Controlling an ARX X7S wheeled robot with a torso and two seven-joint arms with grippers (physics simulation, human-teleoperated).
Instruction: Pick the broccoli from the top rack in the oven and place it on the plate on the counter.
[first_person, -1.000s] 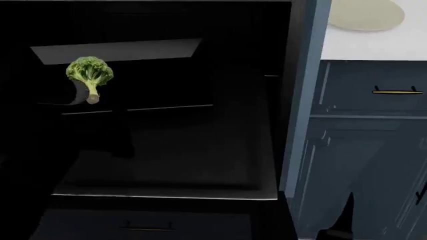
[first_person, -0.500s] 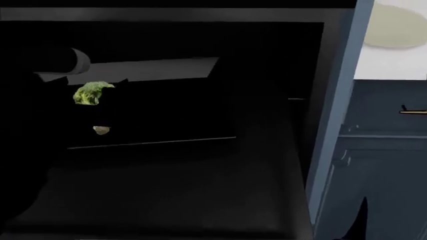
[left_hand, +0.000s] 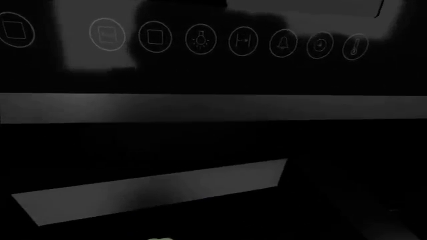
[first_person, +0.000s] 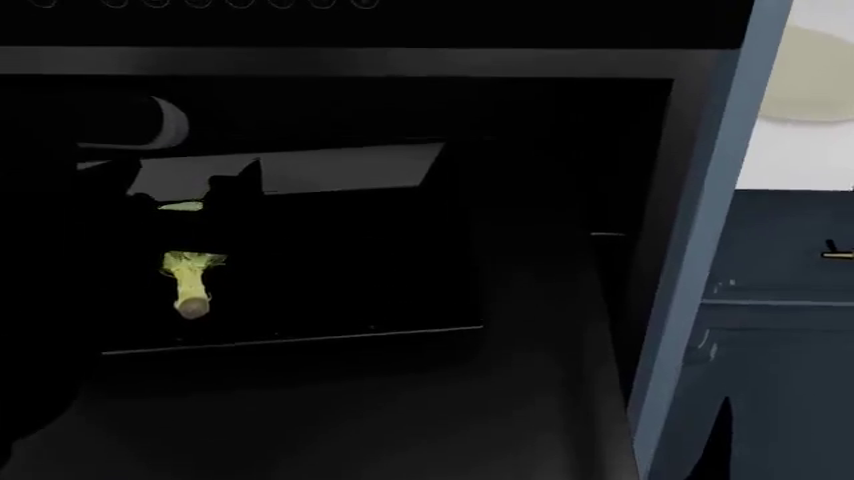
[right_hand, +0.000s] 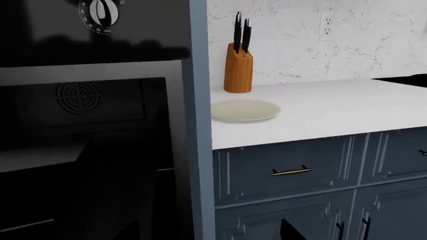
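Observation:
In the head view the broccoli (first_person: 191, 280) hangs in the oven's (first_person: 561, 250) dark cavity, below and in front of the light-grey top rack (first_person: 347, 167). Only its pale stalk and a sliver of green crown show. My black left gripper (first_person: 194, 235) lies across the crown as a dark outline and appears shut on it. The left wrist view shows the top rack (left_hand: 153, 190) and a pale green scrap of broccoli (left_hand: 159, 239) at the frame edge. The beige plate (right_hand: 245, 110) lies on the white counter (right_hand: 320, 112), also in the head view (first_person: 810, 75). My right gripper is only a dark tip (right_hand: 292, 231).
An orange-brown knife block (right_hand: 238, 67) stands behind the plate by the wall. A grey-blue oven frame (first_person: 701, 230) separates cavity and counter. Dark blue drawers with a brass handle (right_hand: 291, 171) sit below. The open door (first_person: 400, 420) spreads under the cavity. The control panel (left_hand: 200, 40) is above.
The head view has shifted, showing more of the oven's upper front. The broccoli has dropped lower against the rack, and its crown is now mostly covered by the dark left gripper.

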